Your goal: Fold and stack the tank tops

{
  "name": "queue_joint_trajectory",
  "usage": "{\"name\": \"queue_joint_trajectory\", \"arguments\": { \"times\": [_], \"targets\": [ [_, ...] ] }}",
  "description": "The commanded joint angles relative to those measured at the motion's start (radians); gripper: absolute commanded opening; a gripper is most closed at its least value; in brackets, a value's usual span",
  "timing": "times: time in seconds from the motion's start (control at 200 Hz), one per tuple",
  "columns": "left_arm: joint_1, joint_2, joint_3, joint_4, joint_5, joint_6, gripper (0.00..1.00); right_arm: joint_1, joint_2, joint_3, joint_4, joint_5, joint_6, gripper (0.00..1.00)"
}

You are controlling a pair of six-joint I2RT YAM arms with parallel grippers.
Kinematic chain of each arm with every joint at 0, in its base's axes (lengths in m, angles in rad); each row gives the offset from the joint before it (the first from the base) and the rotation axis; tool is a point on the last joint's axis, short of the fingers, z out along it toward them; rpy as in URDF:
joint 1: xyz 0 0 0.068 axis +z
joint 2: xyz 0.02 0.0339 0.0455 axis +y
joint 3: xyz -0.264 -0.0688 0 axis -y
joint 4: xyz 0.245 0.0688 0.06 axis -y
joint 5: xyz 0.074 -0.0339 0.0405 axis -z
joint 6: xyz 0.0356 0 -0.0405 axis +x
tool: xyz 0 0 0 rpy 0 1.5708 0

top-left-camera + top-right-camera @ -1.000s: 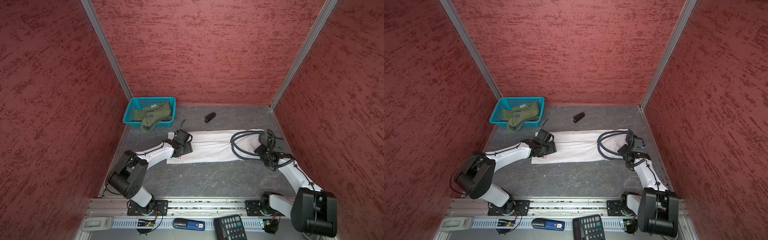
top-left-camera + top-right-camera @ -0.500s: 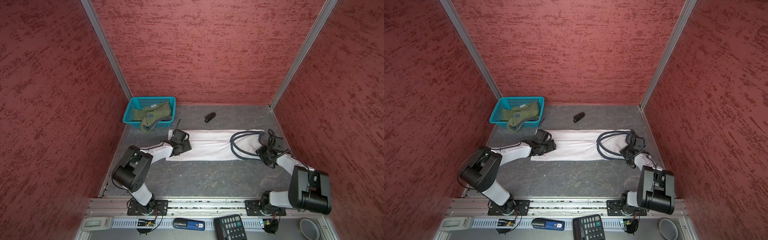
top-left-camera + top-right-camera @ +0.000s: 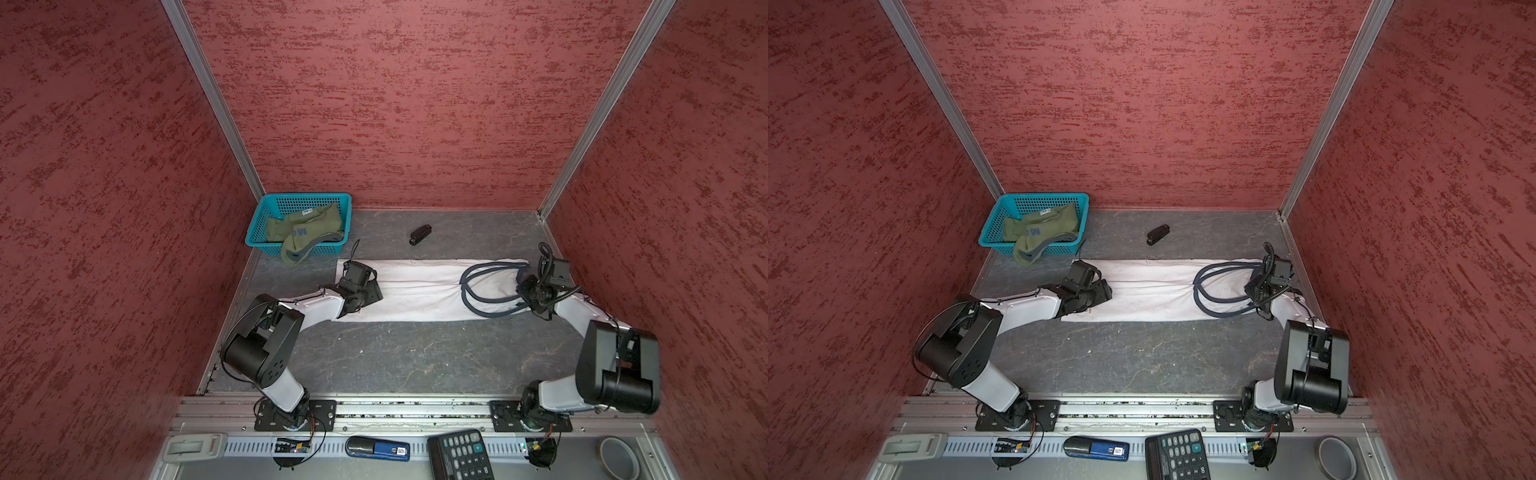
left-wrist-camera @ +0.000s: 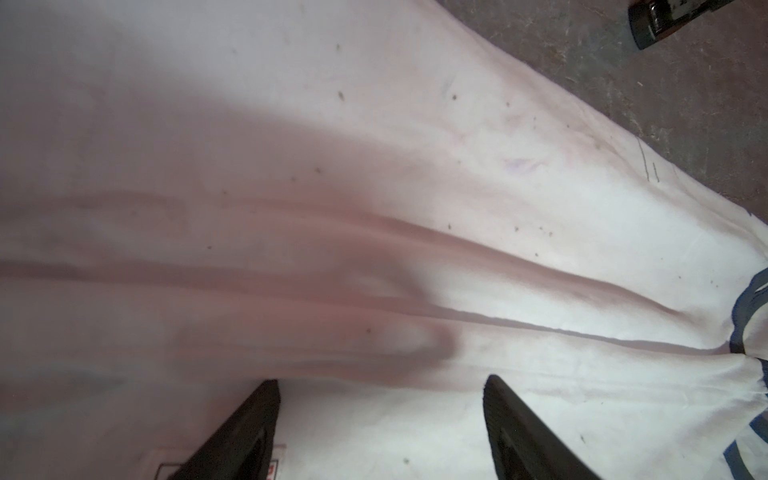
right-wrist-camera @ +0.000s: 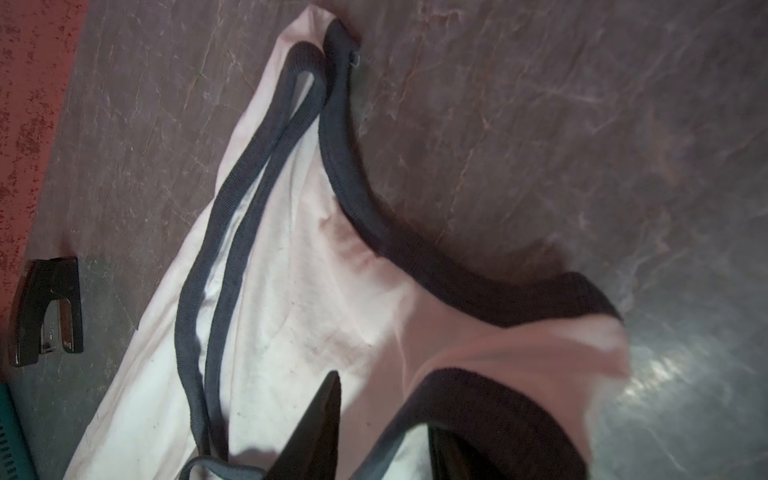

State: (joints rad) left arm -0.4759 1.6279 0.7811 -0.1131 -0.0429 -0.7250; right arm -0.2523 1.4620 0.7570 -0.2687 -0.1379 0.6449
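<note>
The white tank top point(image 3: 419, 286) point(image 3: 1154, 291) lies flat across the table, folded lengthwise, with its dark-trimmed straps at the right end. My left gripper point(image 3: 372, 291) point(image 4: 380, 380) hovers open over the hem end, with bare white cloth point(image 4: 415, 166) between its fingers. My right gripper point(image 3: 524, 286) point(image 5: 384, 405) sits at the strap end. Its jaws have narrowed on the strap's dark trim point(image 5: 478, 399), which drapes over one finger. The olive green tank top point(image 3: 305, 230) point(image 3: 1042, 228) lies bunched in the basket.
A teal basket point(image 3: 299, 199) stands in the far left corner. A small black stapler point(image 3: 420, 235) point(image 5: 45, 311) lies behind the white tank top. A calculator point(image 3: 459, 455), a blue device point(image 3: 378, 448) and a tape roll point(image 3: 619, 457) sit on the front rail. Red walls close three sides.
The right gripper's jaws have closed in around the strap trim. Both arms have lowered a little. The left gripper has stayed open over the hem.
</note>
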Motion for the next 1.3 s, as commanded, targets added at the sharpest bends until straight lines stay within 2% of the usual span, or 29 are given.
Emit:
{"name": "queue_joint_trajectory", "arguments": {
  "times": [0.0, 0.15, 0.291, 0.506, 0.711, 0.932, 1.062, 1.147, 1.292],
  "targets": [
    [0.016, 0.045, -0.058, -0.105, -0.029, -0.019, 0.78, -0.004, 0.054, 0.039, -0.035, 0.020, -0.025, 0.32],
    [0.021, 0.031, -0.069, -0.108, -0.050, -0.035, 0.78, -0.004, 0.112, 0.077, -0.062, 0.043, -0.034, 0.27],
    [0.034, 0.015, -0.090, -0.114, -0.074, -0.063, 0.79, -0.008, 0.140, 0.102, -0.083, 0.126, -0.034, 0.28],
    [0.046, -0.002, -0.117, -0.101, -0.060, -0.091, 0.79, -0.009, 0.204, 0.122, -0.092, 0.134, -0.027, 0.38],
    [0.023, -0.024, -0.107, -0.087, -0.037, -0.053, 0.79, -0.008, 0.135, 0.133, -0.069, 0.014, -0.065, 0.61],
    [0.004, -0.036, -0.079, -0.106, -0.037, -0.050, 0.80, 0.001, 0.169, 0.200, -0.107, -0.058, -0.085, 0.64],
    [0.004, -0.049, -0.071, -0.121, -0.028, -0.037, 0.80, -0.001, 0.175, 0.210, -0.132, -0.032, -0.096, 0.85],
    [0.002, -0.052, -0.065, -0.140, -0.028, -0.027, 0.80, -0.001, 0.190, 0.220, -0.160, -0.010, -0.111, 0.89],
    [0.002, -0.062, -0.072, -0.138, -0.028, -0.029, 0.80, -0.001, 0.208, 0.209, -0.144, -0.114, -0.106, 0.90]
  ]
}}
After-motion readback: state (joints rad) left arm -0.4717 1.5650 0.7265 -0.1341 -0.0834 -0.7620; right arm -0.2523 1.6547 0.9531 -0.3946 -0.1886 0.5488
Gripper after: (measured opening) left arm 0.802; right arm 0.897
